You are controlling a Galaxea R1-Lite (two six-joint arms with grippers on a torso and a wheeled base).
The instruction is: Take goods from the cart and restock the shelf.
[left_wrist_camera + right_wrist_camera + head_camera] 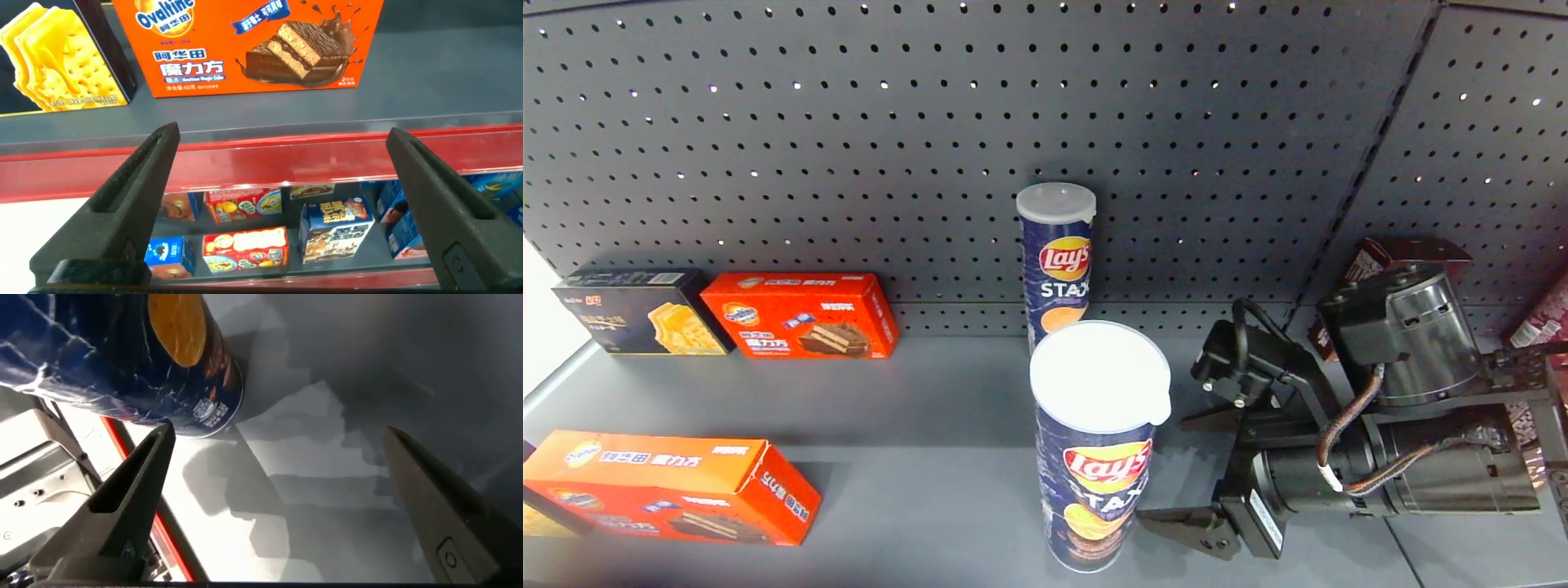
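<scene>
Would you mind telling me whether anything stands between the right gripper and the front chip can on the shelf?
Nothing visible does. The right gripper is open just beside the front chip can, with only bare shelf between them. The second can stands farther back by the pegboard, out of the way.

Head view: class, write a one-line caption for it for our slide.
Open right pincer beside the near chip can, a second can upright behind it on the grey shelf.

You see, at left, a dark cracker box (641, 312) beside an orange wafer box (800, 314), with a second orange box (670, 486) nearer.
</scene>
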